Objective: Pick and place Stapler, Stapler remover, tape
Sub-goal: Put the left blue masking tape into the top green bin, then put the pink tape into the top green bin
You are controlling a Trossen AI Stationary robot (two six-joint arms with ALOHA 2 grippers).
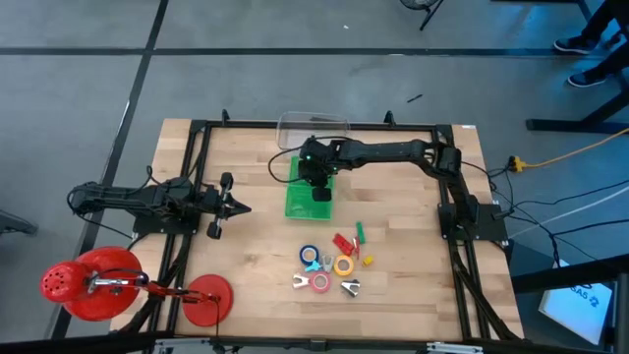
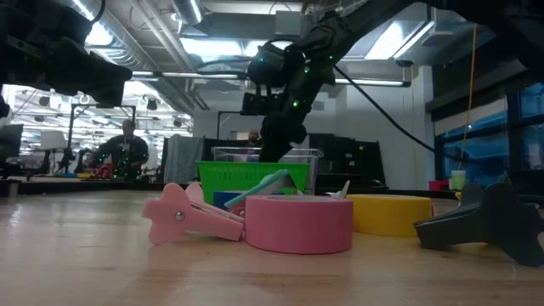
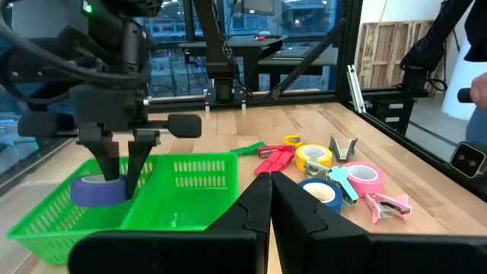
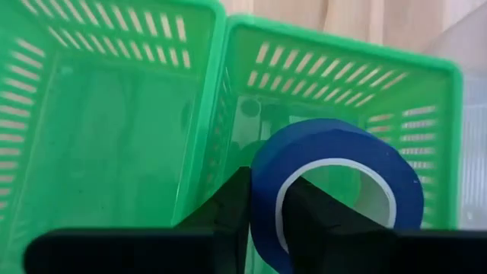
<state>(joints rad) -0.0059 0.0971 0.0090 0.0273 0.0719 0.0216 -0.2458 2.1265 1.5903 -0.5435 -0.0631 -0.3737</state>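
Green plastic marks the basket (image 1: 298,200) near the middle of the wooden table (image 1: 246,256) in the high view. The right gripper (image 1: 316,187) hangs over the basket's far end. The left gripper (image 1: 236,206) waits well to the left, fingers together. Nearer the front edge lies the cluster: one blue tape roll (image 1: 310,256), one yellow roll (image 1: 343,265), one pink roll (image 1: 320,283), a red stapler (image 1: 343,242), a green piece (image 1: 360,232) and pink, teal and grey claw pieces. Bare wood stays open between basket and cluster and along both side frames.

Low view: the pink roll (image 2: 298,224) lies flat, hollow axis upward, with a pink claw remover (image 2: 191,215) touching it on one side and the yellow roll (image 2: 389,213) just behind. The right gripper (image 2: 274,127) stands above the basket (image 2: 252,178).

Left wrist view: the right gripper (image 3: 122,169) points straight down into the basket (image 3: 190,190), its fingers (image 3: 138,164) astride the wall of a blue tape roll (image 3: 95,190) resting flat in the basket's end compartment.

Right wrist view: the blue roll (image 4: 335,179) sits within one of two basket compartments (image 4: 114,114), one finger inside its hollow, one outside. Whether the grip is tight, I cannot tell.
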